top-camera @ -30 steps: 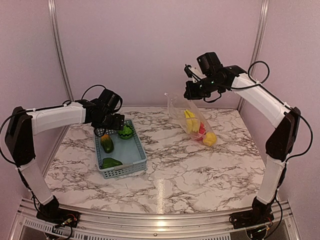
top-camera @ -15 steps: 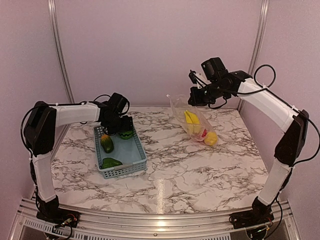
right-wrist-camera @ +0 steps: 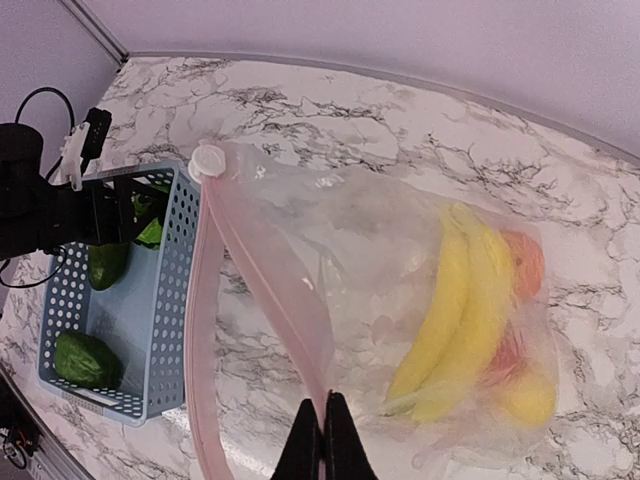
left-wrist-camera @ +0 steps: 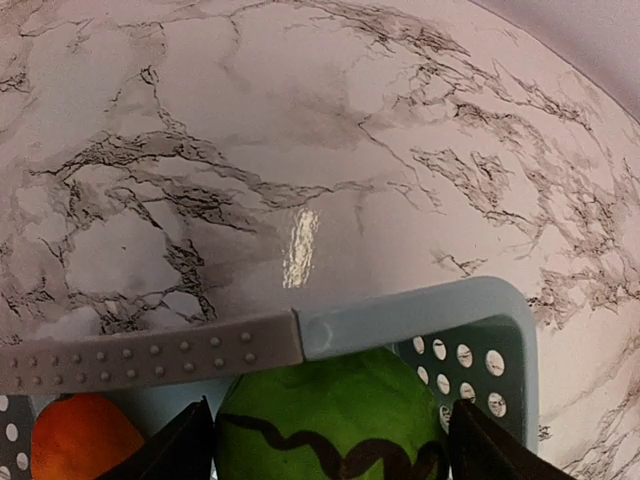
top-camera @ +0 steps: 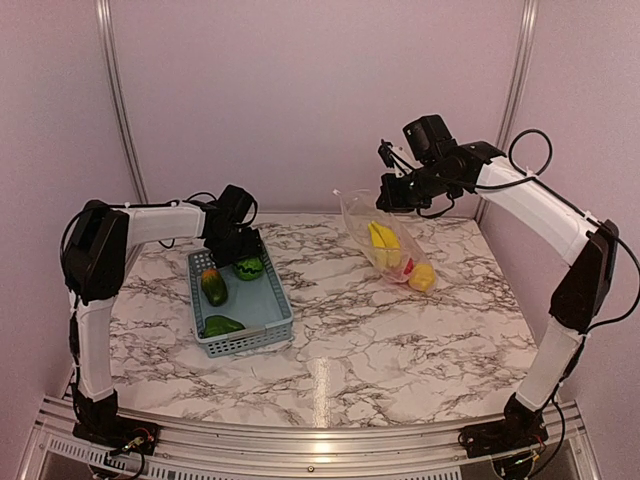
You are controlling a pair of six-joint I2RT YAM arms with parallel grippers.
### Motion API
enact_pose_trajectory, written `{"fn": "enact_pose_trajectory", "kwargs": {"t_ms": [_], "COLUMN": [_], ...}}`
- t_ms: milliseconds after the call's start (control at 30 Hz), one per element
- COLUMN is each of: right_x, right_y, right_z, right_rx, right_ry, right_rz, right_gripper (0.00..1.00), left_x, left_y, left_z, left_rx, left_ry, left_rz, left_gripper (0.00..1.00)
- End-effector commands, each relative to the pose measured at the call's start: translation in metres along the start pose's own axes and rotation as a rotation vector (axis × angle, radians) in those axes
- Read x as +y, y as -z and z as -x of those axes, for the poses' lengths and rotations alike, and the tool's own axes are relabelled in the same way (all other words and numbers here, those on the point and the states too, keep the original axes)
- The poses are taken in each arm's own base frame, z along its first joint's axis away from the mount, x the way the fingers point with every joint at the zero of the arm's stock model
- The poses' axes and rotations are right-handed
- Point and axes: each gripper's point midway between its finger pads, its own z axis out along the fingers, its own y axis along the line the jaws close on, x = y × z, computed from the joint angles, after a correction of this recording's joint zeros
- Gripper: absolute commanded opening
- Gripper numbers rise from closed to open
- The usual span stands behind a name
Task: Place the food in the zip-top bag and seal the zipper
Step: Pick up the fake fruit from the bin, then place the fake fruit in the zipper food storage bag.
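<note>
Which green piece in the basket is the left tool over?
The round, dark-striped one at the basket's far end; the open left tool straddles it.

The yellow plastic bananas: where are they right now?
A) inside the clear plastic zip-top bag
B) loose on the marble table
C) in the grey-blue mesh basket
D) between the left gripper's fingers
A: the yellow plastic bananas show through the clear plastic zip-top bag, whose mouth edge the right gripper pinches.
</note>
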Motion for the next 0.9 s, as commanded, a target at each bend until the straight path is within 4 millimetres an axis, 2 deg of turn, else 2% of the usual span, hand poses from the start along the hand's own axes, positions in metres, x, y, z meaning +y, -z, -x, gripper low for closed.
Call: {"fn": "enact_pose_trajectory", "kwargs": {"t_ms": [0, 167, 233, 333, 467, 567, 633, 733, 867], "right_x": [0.011, 0.014, 0.015, 0.016, 0.016, 0.016, 0.018, 0.020, 0.026], "right_y": [0.010, 0.010, 0.009, 0.010, 0.011, 0.011, 0.010, 0.007, 0.003], "right_z": [0.013, 0.012, 0.011, 0.010, 0.009, 0.009, 0.010, 0.010, 0.013], "right_rx": [-0.036, -0.034, -0.031, -0.029, -0.028, -0.029, -0.031, -0.027, -0.020], "right_ry": [-0.003, -0.002, -0.001, 0.000, 0.000, 0.001, 0.004, 0.003, 0.007], "right_rz": [0.027, 0.032, 0.035, 0.033, 0.032, 0.034, 0.038, 0.047, 0.065], "right_gripper": [0.00, 0.00, 0.00, 0.00, 0.00, 0.00, 0.00, 0.00, 0.00], "left_x": [0.007, 0.009, 0.008, 0.008, 0.008, 0.008, 0.000, -0.026, -0.080], "left_y": [-0.012, -0.014, -0.010, 0.006, 0.047, 0.078, 0.098, 0.136, 0.202], "left_z": [-0.024, -0.028, -0.027, -0.021, -0.008, -0.001, 0.003, 0.011, 0.023], "left_rx": [0.092, 0.105, 0.106, 0.089, 0.031, -0.007, -0.034, -0.104, -0.229], "left_ry": [0.013, 0.004, -0.003, -0.008, -0.001, 0.003, -0.001, -0.031, -0.084], "left_rz": [0.010, 0.015, 0.008, -0.001, -0.041, -0.077, -0.139, -0.302, -0.599], "left_gripper": [0.83, 0.80, 0.74, 0.67, 0.61, 0.60, 0.60, 0.60, 0.60]}}
